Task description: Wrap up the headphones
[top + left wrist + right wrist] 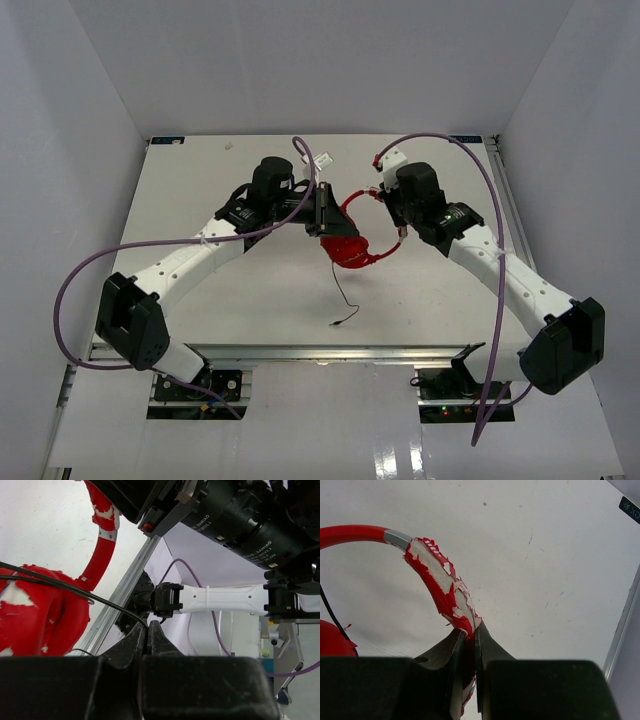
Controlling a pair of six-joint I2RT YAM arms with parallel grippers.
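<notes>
The red headphones are held over the middle of the table between both grippers. My right gripper is shut on the headband; in the right wrist view its jaws pinch the peeling red and white headband. My left gripper sits right beside the earcups. In the left wrist view its jaws are shut on the thin dark cable, with the earcups at left. The rest of the cable hangs down to the table, its plug lying near the front.
Thick purple robot cables loop beside both arms. White walls enclose the table on three sides. The table's metal front rail runs along the near edge. The right arm shows in the left wrist view.
</notes>
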